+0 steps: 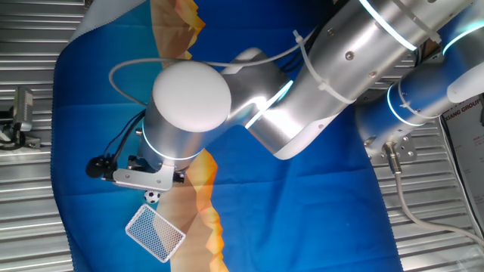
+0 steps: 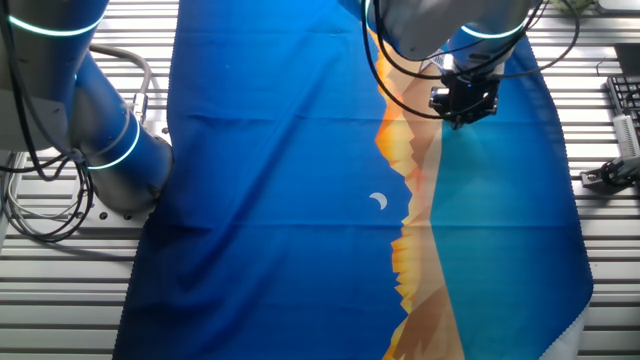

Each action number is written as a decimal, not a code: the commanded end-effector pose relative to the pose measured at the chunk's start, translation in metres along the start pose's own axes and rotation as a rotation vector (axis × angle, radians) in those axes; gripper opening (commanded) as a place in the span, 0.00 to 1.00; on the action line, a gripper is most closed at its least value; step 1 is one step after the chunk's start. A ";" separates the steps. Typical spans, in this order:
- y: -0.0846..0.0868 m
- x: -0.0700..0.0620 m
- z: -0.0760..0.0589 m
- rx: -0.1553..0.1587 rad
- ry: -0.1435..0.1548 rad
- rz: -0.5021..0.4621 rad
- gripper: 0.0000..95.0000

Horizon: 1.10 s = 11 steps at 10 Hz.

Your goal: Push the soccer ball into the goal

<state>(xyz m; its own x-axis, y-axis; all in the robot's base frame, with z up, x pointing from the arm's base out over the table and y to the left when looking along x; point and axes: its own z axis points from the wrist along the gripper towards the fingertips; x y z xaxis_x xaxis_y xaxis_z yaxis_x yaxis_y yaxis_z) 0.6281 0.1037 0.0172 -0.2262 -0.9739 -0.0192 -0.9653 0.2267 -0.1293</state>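
The soccer ball (image 1: 153,196), tiny and white with black patches, lies on the blue cloth just below the arm's wrist in one fixed view. The goal (image 1: 155,231), a small white-framed rectangle of fine mesh, lies tilted a short way beyond the ball, with a narrow gap between them. My gripper (image 1: 148,181) hangs under the big round wrist joint, right over the ball's near side, and its fingers are mostly covered by the arm. In the other fixed view the gripper (image 2: 463,112) is a dark block at the top, and ball and goal are hidden.
A blue cloth (image 2: 280,200) with an orange mountain band (image 2: 420,260) covers the slatted metal table. The arm's base (image 2: 110,150) stands at the cloth's edge. Black cables (image 1: 125,140) loop beside the wrist. A small metal fixture (image 1: 21,117) sits off the cloth.
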 end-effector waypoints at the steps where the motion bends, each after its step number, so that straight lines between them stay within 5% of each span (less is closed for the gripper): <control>1: -0.002 -0.008 -0.002 0.004 0.007 0.014 0.00; 4: -0.001 -0.024 0.000 0.009 -0.006 0.085 0.00; 11: 0.004 -0.005 0.001 -0.005 -0.022 0.099 0.00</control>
<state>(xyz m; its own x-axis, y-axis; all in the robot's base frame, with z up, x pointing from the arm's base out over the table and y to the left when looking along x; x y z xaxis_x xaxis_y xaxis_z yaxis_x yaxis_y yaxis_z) 0.6247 0.1076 0.0148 -0.3130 -0.9484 -0.0504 -0.9400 0.3169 -0.1262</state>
